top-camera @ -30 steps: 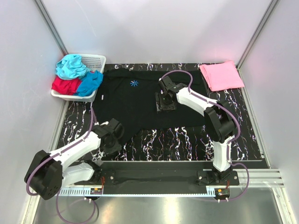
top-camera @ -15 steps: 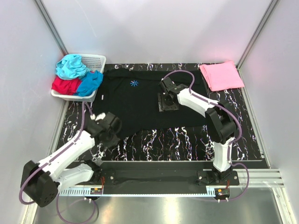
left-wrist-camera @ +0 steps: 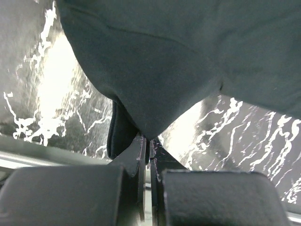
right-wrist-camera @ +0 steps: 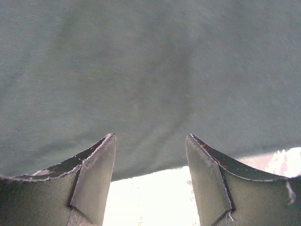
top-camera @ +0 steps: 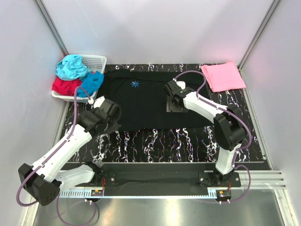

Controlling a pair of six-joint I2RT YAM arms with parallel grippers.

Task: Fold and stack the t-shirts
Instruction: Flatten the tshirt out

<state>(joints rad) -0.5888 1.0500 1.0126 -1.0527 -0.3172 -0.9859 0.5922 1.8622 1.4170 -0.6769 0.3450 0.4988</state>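
Since a second ago the left arm has swung up from the near-left part of the black, white-veined tabletop (top-camera: 188, 141), and the left pincer (top-camera: 112, 123) has pressed together on the near-left corner of the large black cloth t-shirt (top-camera: 141, 101). The loose flap that trailed toward the arms now sits drawn in, so the near hem runs straighter. The left wrist view confirms the hold: the left pincer (left-wrist-camera: 148, 141) pinches a fold of dark cloth, which hangs from its tips just above the tabletop. The right arm has slid slightly to its own right, and the right pincer (top-camera: 176, 100) stands spread over the shirt's right part. From its own camera the right pincer (right-wrist-camera: 150, 141) brackets the cloth near an edge; whether the tips touch it I cannot tell. The shirt lies spread across the middle of the tabletop with its small light-blue starburst mark (top-camera: 135, 84) facing up. A folded pink t-shirt (top-camera: 223, 76) lies at the far right corner, well apart. Crumpled teal (top-camera: 70, 66), red (top-camera: 63, 86) and blue (top-camera: 91, 82) t-shirts fill the white plastic lattice basket (top-camera: 96, 60) at the far left. With the corner secured, the first fold of the black shirt looks ready to begin, though most of the task remains.
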